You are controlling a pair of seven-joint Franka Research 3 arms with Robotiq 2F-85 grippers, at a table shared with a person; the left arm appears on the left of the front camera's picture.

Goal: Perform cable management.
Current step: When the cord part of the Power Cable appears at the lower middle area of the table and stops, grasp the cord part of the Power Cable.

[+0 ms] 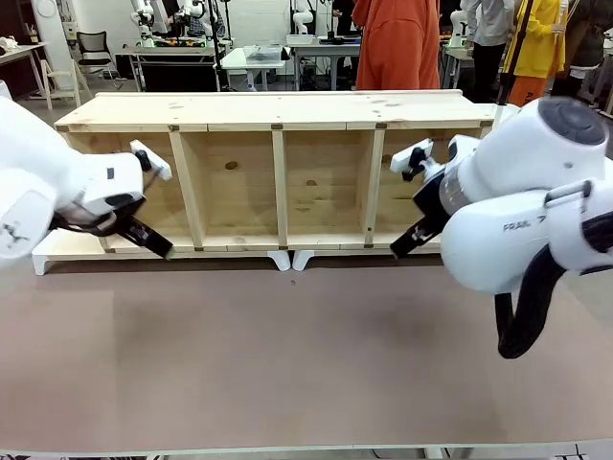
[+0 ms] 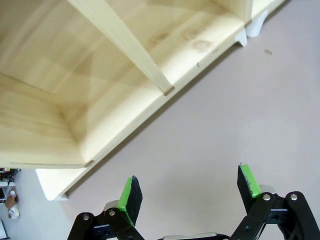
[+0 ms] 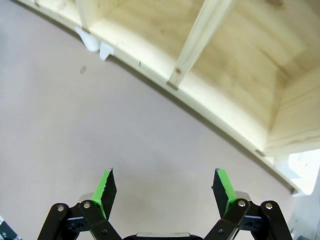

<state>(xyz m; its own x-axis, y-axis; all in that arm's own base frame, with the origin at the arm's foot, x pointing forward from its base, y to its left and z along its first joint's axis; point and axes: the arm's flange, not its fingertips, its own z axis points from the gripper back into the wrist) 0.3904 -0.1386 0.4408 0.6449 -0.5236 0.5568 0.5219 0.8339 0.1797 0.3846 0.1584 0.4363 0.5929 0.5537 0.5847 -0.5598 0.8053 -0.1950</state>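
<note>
The cable is out of view. My left gripper [image 1: 153, 241] hangs low in front of the leftmost compartment of the wooden shelf [image 1: 278, 110]. Its green-padded fingers stand wide apart over the bare brown tabletop [image 2: 225, 125], and nothing sits between them in the left wrist view [image 2: 190, 187]. On the other side, my right gripper [image 1: 406, 240] hovers before the shelf's rightmost compartment. It is open too, with only table surface between its pads [image 3: 165, 187].
The long pale wooden shelf has four open, empty compartments facing me and rests on white feet [image 1: 290, 260] along the table's far half. A person in an orange top [image 1: 397, 43] stands behind it. Wide brown tabletop [image 1: 287, 355] lies in front.
</note>
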